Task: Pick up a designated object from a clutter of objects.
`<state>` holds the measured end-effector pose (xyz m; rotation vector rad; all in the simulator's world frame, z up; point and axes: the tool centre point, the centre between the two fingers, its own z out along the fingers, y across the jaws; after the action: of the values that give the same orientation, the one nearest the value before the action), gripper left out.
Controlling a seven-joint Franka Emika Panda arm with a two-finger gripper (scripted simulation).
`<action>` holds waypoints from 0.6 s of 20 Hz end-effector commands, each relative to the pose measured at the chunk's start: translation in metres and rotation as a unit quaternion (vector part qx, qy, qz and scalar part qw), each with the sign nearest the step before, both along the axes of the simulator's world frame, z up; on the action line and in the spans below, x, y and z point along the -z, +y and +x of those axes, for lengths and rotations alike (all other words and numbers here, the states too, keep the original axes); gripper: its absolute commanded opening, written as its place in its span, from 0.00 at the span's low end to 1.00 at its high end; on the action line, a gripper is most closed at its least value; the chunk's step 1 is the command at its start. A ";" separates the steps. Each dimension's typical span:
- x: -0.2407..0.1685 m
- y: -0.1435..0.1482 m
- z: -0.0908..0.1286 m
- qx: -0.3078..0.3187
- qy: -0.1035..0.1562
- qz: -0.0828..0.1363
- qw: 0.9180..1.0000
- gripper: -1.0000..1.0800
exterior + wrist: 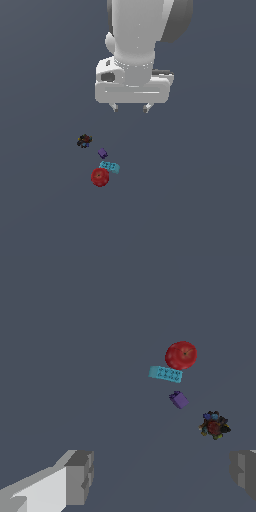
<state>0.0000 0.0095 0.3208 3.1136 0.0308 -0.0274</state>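
Note:
The small dark purple block (102, 153) lies on the grey floor, between the dark multicoloured lump (84, 141) and the cyan brick (110, 166). The red round object (100, 177) touches the cyan brick. My gripper (130, 107) is open and empty, high above the floor and off to the exterior view's right of the clutter. In the wrist view the purple block (178, 400), the cyan brick (165, 374), the red round object (181, 355) and the lump (214, 425) all show beyond my spread fingers (80, 476).
A flat grey floor (200, 200) lies all around the four items. The white arm (135, 45) fills the upper middle of the exterior view.

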 end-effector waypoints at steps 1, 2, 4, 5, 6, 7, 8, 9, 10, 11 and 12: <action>-0.002 -0.002 0.000 0.002 0.001 -0.001 1.000 0.96; -0.002 -0.001 0.000 0.002 0.001 -0.001 1.000 0.96; -0.001 -0.001 0.000 0.000 0.001 -0.001 1.000 0.96; 0.000 -0.002 0.001 -0.001 0.001 -0.001 1.000 0.96; 0.001 -0.002 0.001 -0.003 0.001 0.000 1.000 0.96; 0.003 -0.003 0.002 -0.005 0.001 0.000 1.000 0.96; 0.005 -0.004 0.002 -0.007 0.001 0.000 1.000 0.96; 0.007 -0.005 0.003 -0.010 0.001 0.000 1.000 0.96; 0.010 -0.007 0.004 -0.014 0.001 0.001 1.000 0.96; 0.013 -0.008 0.005 -0.018 0.001 0.001 1.000 0.96; 0.016 -0.010 0.006 -0.022 0.001 0.001 1.000 0.96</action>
<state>0.0044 0.0022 0.3096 3.1142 0.0819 -0.0285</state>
